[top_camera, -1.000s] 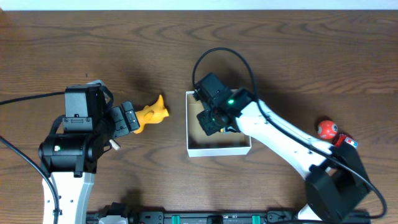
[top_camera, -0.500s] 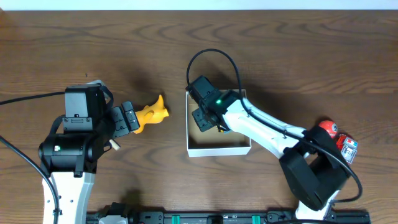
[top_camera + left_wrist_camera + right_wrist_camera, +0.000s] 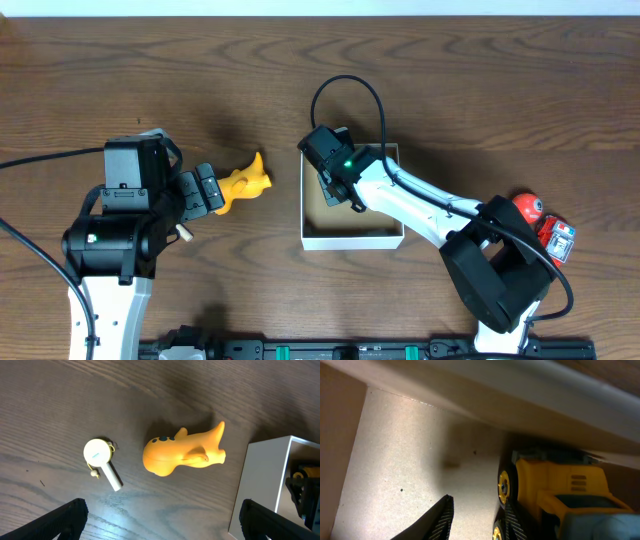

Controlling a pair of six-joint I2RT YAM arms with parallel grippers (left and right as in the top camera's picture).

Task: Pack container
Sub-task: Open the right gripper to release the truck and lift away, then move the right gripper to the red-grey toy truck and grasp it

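The container (image 3: 350, 241) is a shallow white box with a tan cardboard floor (image 3: 400, 460), standing mid-table. My right gripper (image 3: 335, 195) reaches down into its far left part. In the right wrist view its jaws (image 3: 477, 520) stand apart over bare cardboard, with nothing between them. A yellow toy truck (image 3: 555, 485) lies in the box, against the outer side of the right finger (image 3: 512, 520). A yellow animal toy (image 3: 245, 183) (image 3: 182, 452) lies on the table left of the box. My left gripper (image 3: 205, 190) (image 3: 162, 512) is wide open high above the table, holding nothing.
A small white round piece with a short handle (image 3: 100, 457) lies left of the yellow animal toy. The box's white wall (image 3: 265, 485) shows at the right of the left wrist view. A red ball (image 3: 526, 207) and a red packet (image 3: 556, 238) sit at the table's right side.
My right gripper has shifted toward the box's far left corner and its jaws have spread apart. The left arm and the yellow animal toy have not moved.
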